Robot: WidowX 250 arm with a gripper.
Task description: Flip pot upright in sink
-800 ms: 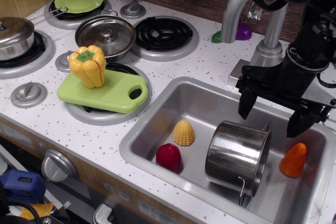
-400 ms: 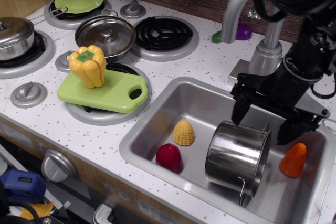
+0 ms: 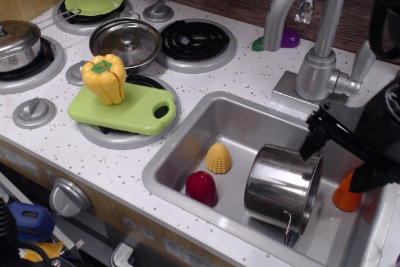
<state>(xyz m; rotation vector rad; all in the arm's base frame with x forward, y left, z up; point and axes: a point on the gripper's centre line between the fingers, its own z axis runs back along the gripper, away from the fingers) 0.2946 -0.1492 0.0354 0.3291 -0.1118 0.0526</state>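
Observation:
The shiny steel pot [image 3: 282, 186] lies on its side in the sink [image 3: 187, 148], its open mouth facing right and a wire loop handle at the bottom front. My black gripper [image 3: 337, 164] is open at the right of the sink. Its left finger [image 3: 310, 141] is just above the pot's upper right rim, and its right finger [image 3: 369, 176] is near the frame's right edge. It holds nothing.
In the sink lie a yellow corn piece [image 3: 219, 157], a red vegetable [image 3: 202, 187] and an orange carrot [image 3: 345, 196] partly behind my gripper. The faucet [image 3: 309, 23] stands behind the sink. A yellow pepper [image 3: 104, 78] sits on a green cutting board [image 3: 125, 109]. Lidded pots [image 3: 126, 40] are on the stove.
My gripper has moved right and lower, from above the pot's back to its open right end. The faucet is uncovered now. The pot has not moved.

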